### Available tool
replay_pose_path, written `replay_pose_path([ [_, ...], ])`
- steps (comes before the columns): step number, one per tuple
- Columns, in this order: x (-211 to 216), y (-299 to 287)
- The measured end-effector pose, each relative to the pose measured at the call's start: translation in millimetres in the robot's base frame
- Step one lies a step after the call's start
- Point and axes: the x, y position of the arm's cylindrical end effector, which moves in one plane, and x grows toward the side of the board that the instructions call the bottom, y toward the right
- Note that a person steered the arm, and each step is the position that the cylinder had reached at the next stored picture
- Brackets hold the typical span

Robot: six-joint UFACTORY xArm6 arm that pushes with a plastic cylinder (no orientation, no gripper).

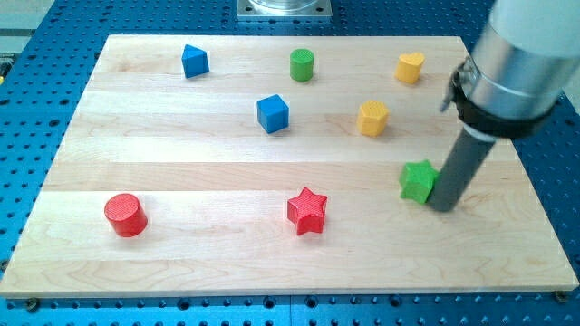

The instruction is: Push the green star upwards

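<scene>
- The arm comes in from the view's top right corner, a bulky silver and white body with a black clamp ring around it, and it hangs over the right edge of the wooden table (272, 263).
- From that body a straight dark rod drops down and slightly toward the view's left; it carries no jaws and holds nothing.
- My tip (442, 206) rests on the table near the right edge, a little below mid-height, just beside the green star (418, 180) on the star's right and slightly lower side; they look to be touching or all but touching, and I cannot tell which.
- The green star sits in the right part of the table, well short of the bottom edge.
- A red star (307, 211) lies near the bottom edge around the middle, well apart from the green one.
- A red cylinder (125, 215) stands toward the bottom left corner.
- Along the top edge, from the view's left: a blue block with a pointed top (194, 61), a green cylinder (302, 65) and a yellow block (410, 67) of unclear shape.
- A blue cube (273, 113) and a second yellow block, roughly hexagonal (372, 118), sit in the middle band, above the red star and the green star.
</scene>
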Motion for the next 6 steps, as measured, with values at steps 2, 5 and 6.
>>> replay_pose_path([
  [2, 40, 5],
  [5, -56, -46],
  [6, -49, -20],
])
